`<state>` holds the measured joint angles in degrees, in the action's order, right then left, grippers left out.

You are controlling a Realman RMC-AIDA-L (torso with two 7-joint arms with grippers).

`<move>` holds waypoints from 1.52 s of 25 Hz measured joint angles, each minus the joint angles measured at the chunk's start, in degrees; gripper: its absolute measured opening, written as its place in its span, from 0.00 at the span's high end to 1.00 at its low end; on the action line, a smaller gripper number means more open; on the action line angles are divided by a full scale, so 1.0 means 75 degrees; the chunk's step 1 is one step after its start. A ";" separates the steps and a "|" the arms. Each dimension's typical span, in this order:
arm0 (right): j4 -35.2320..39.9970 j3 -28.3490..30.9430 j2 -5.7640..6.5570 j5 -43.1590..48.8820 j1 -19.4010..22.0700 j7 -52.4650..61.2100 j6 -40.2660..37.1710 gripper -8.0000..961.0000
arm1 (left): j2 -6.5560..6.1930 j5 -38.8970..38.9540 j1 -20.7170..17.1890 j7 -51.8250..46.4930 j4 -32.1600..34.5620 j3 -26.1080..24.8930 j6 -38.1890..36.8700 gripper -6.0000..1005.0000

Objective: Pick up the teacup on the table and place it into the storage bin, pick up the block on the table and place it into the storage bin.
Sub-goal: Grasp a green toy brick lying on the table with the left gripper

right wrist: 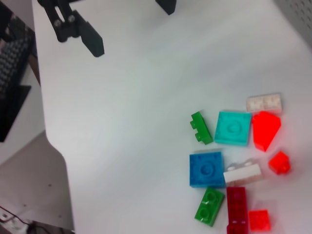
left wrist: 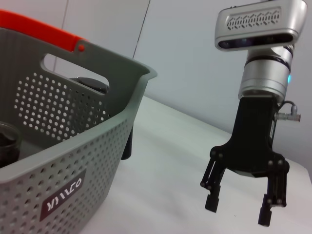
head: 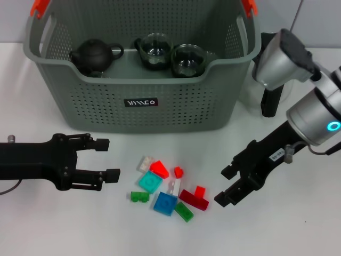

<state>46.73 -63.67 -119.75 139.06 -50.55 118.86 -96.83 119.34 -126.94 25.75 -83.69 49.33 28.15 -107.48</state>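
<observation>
1. The blocks (head: 168, 189) lie bunched on the tabletop (head: 64, 224) before the storage bin (head: 144, 101); the open, empty right gripper (head: 228, 185) beside them may snag two.
2. The left gripper (head: 104, 159), also open and empty, could collide if both reach in.
3. Glass teacups (head: 187, 58) already sit in the bin; a dropped block may strike them.

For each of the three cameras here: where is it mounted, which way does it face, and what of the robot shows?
Head: above, looking down at storage bin, blocks, left tool, right tool.
Left wrist: low beside the bin, facing across to the open right tool.
Right wrist: looking down on blocks; left tool at edge.
Shared: blocks, head and right wrist.
</observation>
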 joint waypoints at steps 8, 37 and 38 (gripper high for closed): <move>0.0004 -0.0454 -0.0065 -0.0091 -0.0072 -0.0174 0.0463 0.15 | 0.0002 0.0013 0.0035 0.0022 -0.0021 -0.0016 0.0036 0.13; 0.0495 -0.2197 -0.0063 0.0449 -0.0394 -0.1158 0.0803 0.26 | 0.0078 0.0201 0.0033 -0.0012 -0.0530 -0.0256 0.0364 0.13; 0.0512 -0.2396 -0.0065 0.0467 -0.0437 -0.1173 0.0897 0.26 | 0.0081 0.0202 0.0034 -0.0012 -0.0554 -0.0327 0.0371 0.13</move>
<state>50.57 -81.64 -120.24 142.57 -53.83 110.06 -90.10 119.95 -125.43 26.01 -83.78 45.17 25.70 -104.70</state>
